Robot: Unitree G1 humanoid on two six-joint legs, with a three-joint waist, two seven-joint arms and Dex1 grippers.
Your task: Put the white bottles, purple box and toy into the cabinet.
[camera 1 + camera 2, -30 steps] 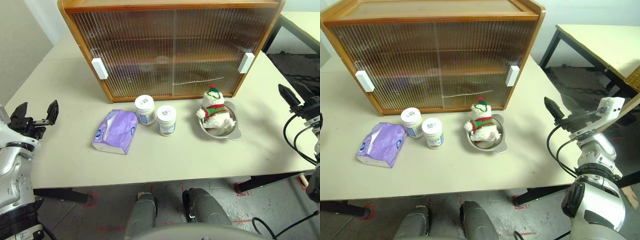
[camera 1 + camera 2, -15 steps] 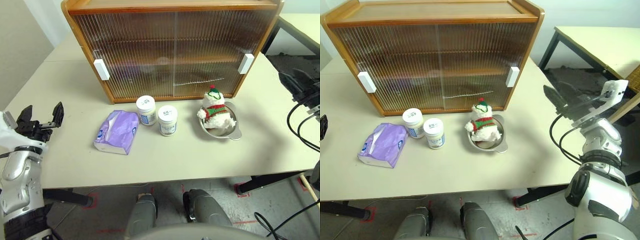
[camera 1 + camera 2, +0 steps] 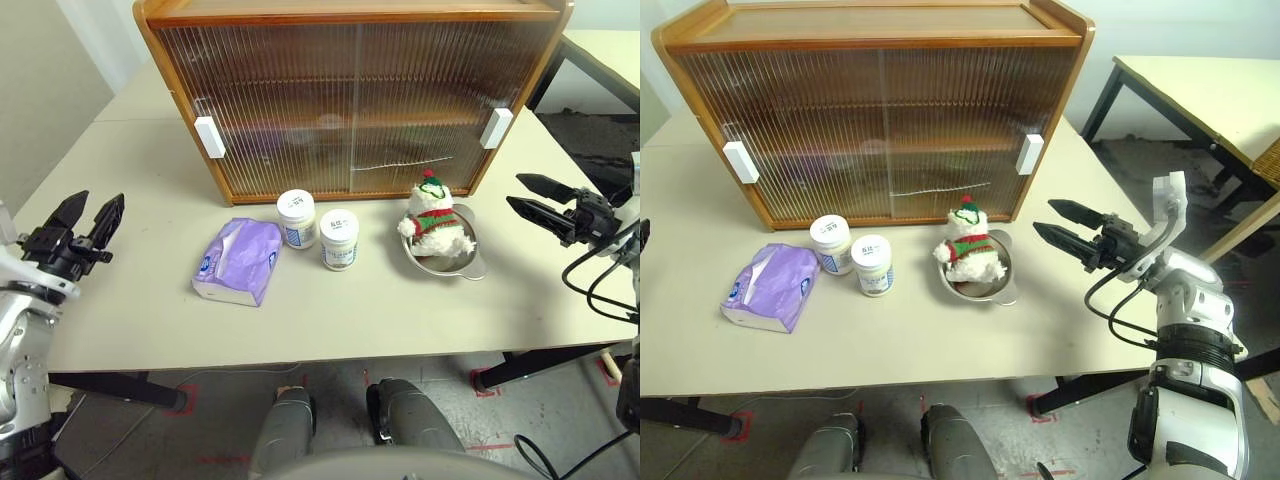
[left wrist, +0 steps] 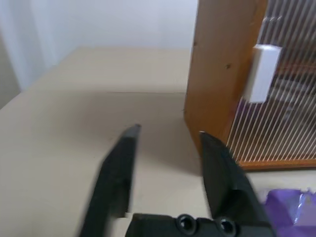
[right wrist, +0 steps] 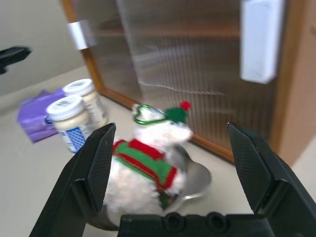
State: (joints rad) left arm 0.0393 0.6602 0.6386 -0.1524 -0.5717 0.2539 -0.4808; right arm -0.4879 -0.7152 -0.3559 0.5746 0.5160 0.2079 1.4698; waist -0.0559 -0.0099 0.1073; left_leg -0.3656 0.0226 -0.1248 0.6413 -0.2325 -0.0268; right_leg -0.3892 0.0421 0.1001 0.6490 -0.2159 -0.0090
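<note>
The cabinet (image 3: pixel 350 90) stands at the back of the table with both ribbed doors closed. In front of it stand two white bottles (image 3: pixel 296 218) (image 3: pixel 339 238) side by side. Left of them lies the purple box (image 3: pixel 237 261). To their right, the toy (image 3: pixel 432 216) sits in a steel bowl (image 3: pixel 468 264). My left gripper (image 3: pixel 95 207) hovers at the table's left edge, open and empty, well left of the box. Open wide, my right gripper (image 3: pixel 1044 217) points leftwards at the toy from the right, a short way off. The right wrist view has the toy (image 5: pixel 148 168) straight ahead.
White handles sit at the outer edges of the left door (image 3: pixel 209 137) and right door (image 3: pixel 496 127). A second table (image 3: pixel 1200 80) stands off to the right behind a gap. The front strip of the table (image 3: pixel 330 320) is bare.
My right gripper has swung in from the right edge and now points at the toy. The left gripper's fingers have drawn closer together and it has risen slightly.
</note>
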